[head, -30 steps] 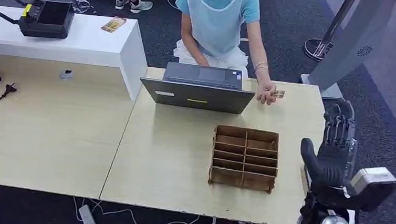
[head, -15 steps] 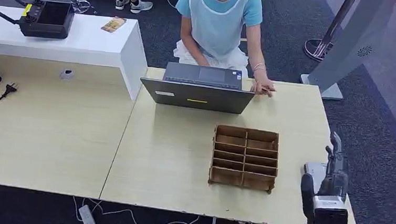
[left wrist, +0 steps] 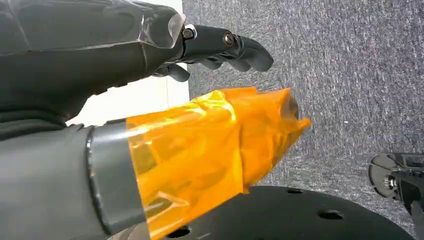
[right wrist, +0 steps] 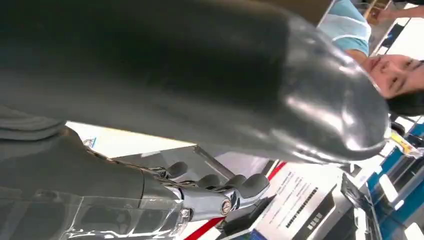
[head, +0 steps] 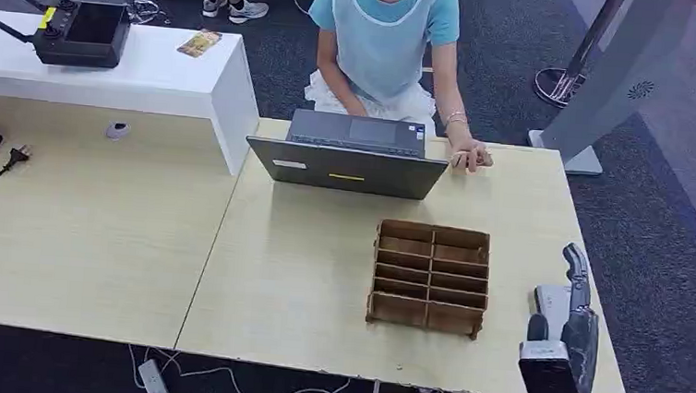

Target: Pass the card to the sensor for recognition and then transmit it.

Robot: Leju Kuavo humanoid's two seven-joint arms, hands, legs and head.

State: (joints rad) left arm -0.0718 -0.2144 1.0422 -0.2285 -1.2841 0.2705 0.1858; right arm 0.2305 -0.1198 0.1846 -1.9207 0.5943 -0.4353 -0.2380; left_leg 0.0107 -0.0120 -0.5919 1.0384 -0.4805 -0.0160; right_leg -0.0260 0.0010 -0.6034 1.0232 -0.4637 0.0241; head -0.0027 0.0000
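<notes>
Over the pale table (head: 302, 276), spotted the laptop (head: 346, 167) at the far edge and the wooden rack (head: 429, 278) nearer. Found the right hand (head: 577, 310) raised over the table's right edge, fingers straight, holding nothing. Caught the left hand (left wrist: 100, 75) loosely uncurled, empty too. Couldn't tell whether the person's hand (head: 470, 156) beside the laptop held the card

One laptop (head: 352, 153) stood on the table, and one wooden divider box (head: 429, 278) with two columns of four slots, eight compartments in all. Two light wood tabletops (head: 92, 225) met side by side, with one white counter (head: 149, 76) behind them. One black controller (head: 83, 33) and one small card (head: 200, 43) lay there. One person (head: 383, 33) sat opposite; one plug (head: 16, 157) lay loose.
</notes>
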